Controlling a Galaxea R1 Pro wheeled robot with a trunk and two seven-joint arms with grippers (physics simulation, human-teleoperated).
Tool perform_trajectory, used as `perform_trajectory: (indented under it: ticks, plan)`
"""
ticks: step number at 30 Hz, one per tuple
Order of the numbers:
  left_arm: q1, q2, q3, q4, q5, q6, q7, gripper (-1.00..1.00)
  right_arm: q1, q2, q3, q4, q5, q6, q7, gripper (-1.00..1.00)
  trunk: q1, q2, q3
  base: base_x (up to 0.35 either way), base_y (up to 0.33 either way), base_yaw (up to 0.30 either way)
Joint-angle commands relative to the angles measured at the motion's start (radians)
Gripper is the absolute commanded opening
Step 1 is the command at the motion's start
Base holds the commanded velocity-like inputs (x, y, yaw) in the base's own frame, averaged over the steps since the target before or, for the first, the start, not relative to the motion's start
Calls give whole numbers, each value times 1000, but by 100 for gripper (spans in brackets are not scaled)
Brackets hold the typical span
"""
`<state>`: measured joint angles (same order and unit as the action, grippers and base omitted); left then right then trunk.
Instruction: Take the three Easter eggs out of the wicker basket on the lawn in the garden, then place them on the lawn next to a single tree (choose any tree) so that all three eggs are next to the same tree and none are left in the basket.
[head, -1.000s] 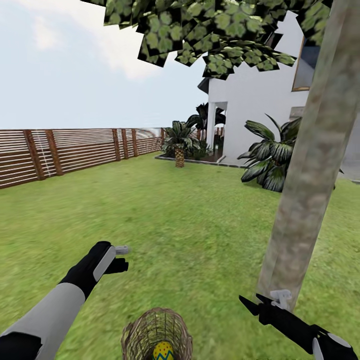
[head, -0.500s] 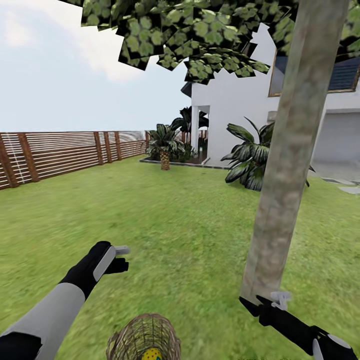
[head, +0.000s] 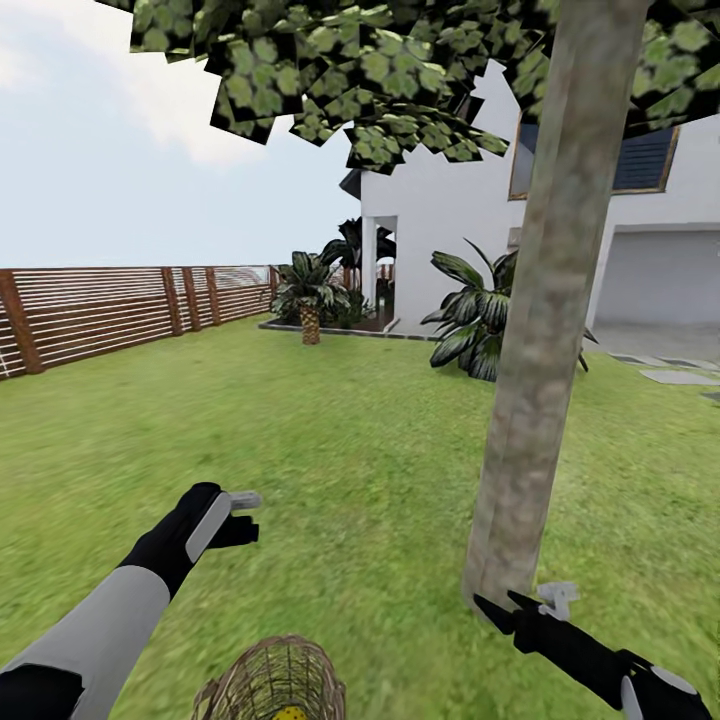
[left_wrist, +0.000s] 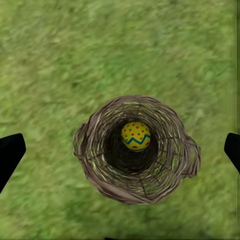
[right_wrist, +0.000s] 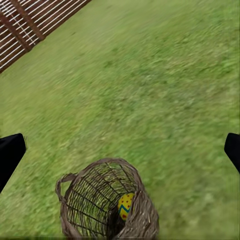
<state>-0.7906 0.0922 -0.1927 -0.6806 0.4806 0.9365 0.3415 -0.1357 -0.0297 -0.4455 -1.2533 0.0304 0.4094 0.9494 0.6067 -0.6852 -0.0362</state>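
Observation:
The wicker basket (head: 268, 684) stands on the lawn (head: 340, 440) at the head view's bottom edge, between my arms. One yellow Easter egg (left_wrist: 135, 135) with a blue zigzag and red dots lies at its bottom, also seen as the egg (right_wrist: 125, 205) through the weave. The tree (head: 540, 330) rises just right of the basket, its trunk base close to my right gripper (head: 515, 600), which is open and empty. My left gripper (head: 244, 514) hovers open over the grass, left of and beyond the basket. In the left wrist view the basket (left_wrist: 135, 150) lies between the spread fingers (left_wrist: 10, 152).
A brown slatted fence (head: 100, 310) runs along the left. The white house (head: 450, 220) stands behind, with a short palm (head: 308, 295) and a dark leafy shrub (head: 470, 320) before it. Grey paving (head: 680, 376) lies at far right. Open grass stretches ahead.
The whole head view has shifted left, so the camera has turned right; tree, house and basket sit further left in the picture. Both arms hold the same pose, grippers still open.

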Motion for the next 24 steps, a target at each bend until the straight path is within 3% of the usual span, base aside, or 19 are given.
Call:
perform_trajectory:
  ticks: [1, 3, 5, 8, 16, 19, 24]
  plan:
    - [-1, 1, -6, -1, 10, 2, -2, 100, -2, -1, 11, -2, 5, 10, 19, 100, 0, -2, -2, 0, 0, -17]
    - [-1, 1, -6, -1, 9, 2, -16, 100, -2, -4, 32, -3, 8, 14, 43, 100, 0, -2, -2, 0, 0, -12]
    - [-1, 1, -4, -1, 9, 3, -44, 100, -4, -20, 65, -7, 12, 32, 111, 100, 0, -2, -2, 0, 0, -6]
    - [-1, 1, -3, -1, 9, 6, -62, 100, -7, -41, 80, -18, 12, 78, 178, 100, 0, -2, -2, 0, 0, -2]
    - [-1, -1, -2, 0, 7, 6, -68, 100, -9, -52, 95, -39, 14, 119, 218, 100, 0, -2, -2, 0, 0, 0]
    - [-1, -1, -2, 3, 6, 9, -69, 100, -12, -54, 100, -50, 16, 173, 225, 100, 0, -2, -2, 0, 0, 0]
    - [-4, -3, -5, 96, 12, 4, -70, 100, -18, -71, 104, -61, 17, 266, 231, 100, 0, -2, -2, 0, 0, 0]
